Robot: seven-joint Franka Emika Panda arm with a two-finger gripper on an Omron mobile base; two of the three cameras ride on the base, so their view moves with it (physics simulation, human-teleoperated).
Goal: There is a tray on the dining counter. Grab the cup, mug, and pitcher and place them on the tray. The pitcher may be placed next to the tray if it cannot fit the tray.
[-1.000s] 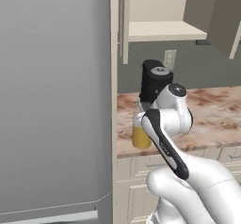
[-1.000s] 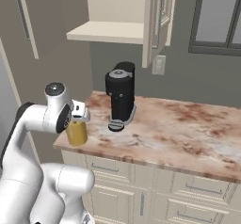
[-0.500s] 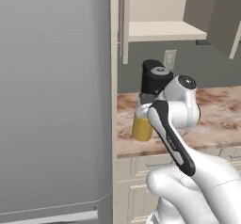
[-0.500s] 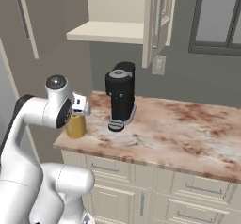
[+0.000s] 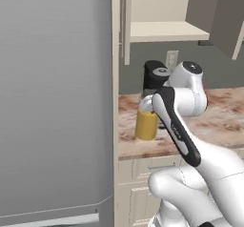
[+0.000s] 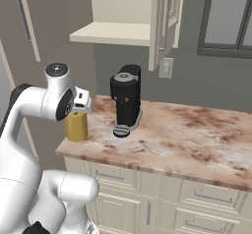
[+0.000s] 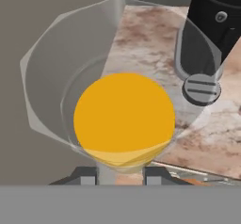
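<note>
Tool (image 7: 121, 173) clamps the near rim of the pitcher (image 7: 123, 119) at the counter (image 6: 197, 134) corner beside the coffee machine (image 6: 126, 100) (liquid inside): lifting level should avoid spilling.

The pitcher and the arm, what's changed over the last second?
The arm's elbow and wrist have swung up and back over the pitcher, which shows more fully now. The tool sits at the pitcher's rim, seen from above; a firm grip isn't clear. Pitcher rose slightly; coffee machine and counter stayed put.
</note>
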